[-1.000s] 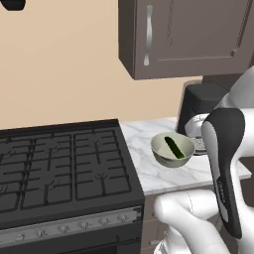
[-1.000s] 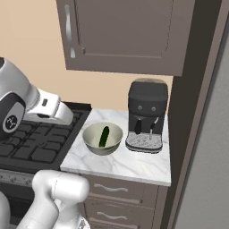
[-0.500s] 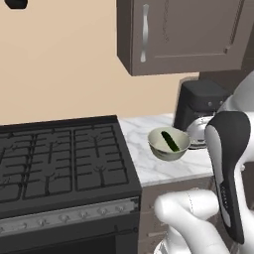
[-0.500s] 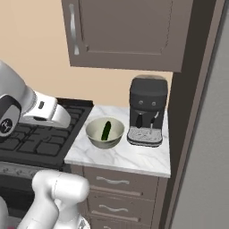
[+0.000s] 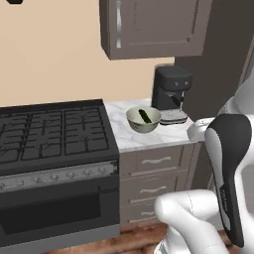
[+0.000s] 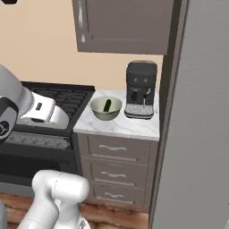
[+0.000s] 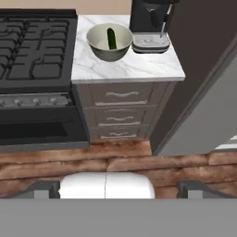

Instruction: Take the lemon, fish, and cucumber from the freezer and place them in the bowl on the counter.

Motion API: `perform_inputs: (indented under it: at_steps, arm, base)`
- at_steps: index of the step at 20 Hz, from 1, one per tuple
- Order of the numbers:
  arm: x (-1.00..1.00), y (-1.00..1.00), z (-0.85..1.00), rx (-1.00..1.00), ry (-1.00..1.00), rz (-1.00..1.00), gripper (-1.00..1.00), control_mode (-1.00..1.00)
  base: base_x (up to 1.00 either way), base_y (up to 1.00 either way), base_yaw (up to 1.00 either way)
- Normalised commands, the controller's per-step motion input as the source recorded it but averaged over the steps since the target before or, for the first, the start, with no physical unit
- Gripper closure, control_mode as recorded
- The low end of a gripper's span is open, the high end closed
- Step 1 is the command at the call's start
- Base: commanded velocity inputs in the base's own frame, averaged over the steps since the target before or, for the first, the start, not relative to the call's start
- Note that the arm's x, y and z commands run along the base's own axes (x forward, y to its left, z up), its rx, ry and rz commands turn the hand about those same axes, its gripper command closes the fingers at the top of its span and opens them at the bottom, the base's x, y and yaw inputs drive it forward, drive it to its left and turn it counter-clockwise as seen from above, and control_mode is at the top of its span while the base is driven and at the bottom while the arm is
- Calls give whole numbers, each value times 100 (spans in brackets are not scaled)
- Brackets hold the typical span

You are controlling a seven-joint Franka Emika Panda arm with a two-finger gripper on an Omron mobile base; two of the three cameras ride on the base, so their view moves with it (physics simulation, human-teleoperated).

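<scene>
Backing off from worktop (image 7: 129,69) with fingers (image 7: 187,189) spread wide and empty, cucumber (image 7: 111,38) lying in bowl (image 7: 99,50) near worktop's back edge beside coffee machine (image 6: 141,89); likely turning toward freezer (image 6: 201,134) for lemon and fish, keeping approach square.

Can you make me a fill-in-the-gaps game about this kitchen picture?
1. The green cucumber lies inside the ____.
2. The bowl sits on the marble counter between the black stove and the ____ machine.
3. Under the counter are three ____ with silver handles.

Missing words: bowl; coffee; drawers
</scene>
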Motion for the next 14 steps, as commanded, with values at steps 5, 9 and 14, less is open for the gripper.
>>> perform_inputs:
  at_steps: [5, 9, 14]
  arm:
    - [0, 0, 0, 0, 0, 0, -100, 100]
    - [0, 0, 0, 0, 0, 0, -100, 100]
    - [0, 0, 0, 0, 0, 0, -100, 100]
  base:
    - [-10, -91, -6]
    - [6, -90, -9]
    - [15, -68, -9]
